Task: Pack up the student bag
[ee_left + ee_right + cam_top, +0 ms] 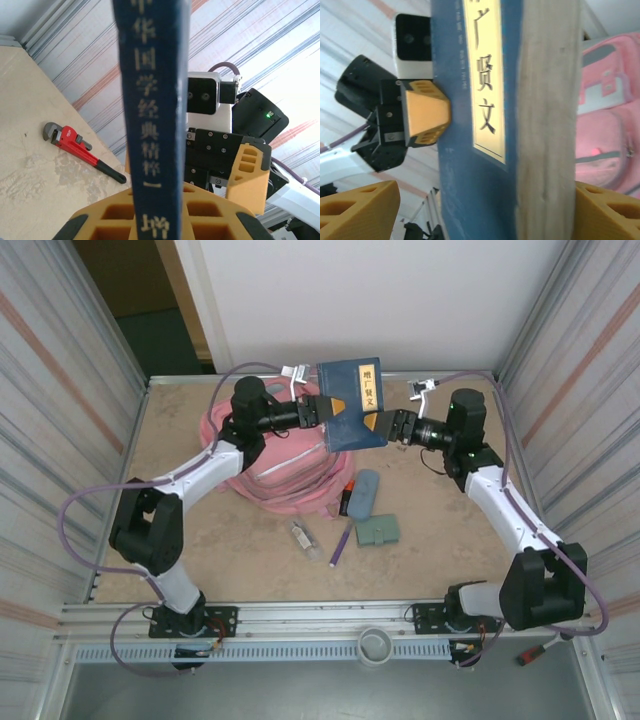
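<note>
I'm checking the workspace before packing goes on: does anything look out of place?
Yes: a red wrench lies on the table by the striped wall. A workshop tool is an odd thing to find where the bag is being packed.

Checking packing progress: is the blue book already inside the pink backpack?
No, the blue book is outside the pink backpack, clamped in the left gripper.

From above, the dark blue hardback book hides the far right part of the large pink fabric backpack, and the white left arm crosses its left side. In both wrist views the book's ends run off the frame. The small clear bottle-like thing on the desk is too small to identify.
</note>
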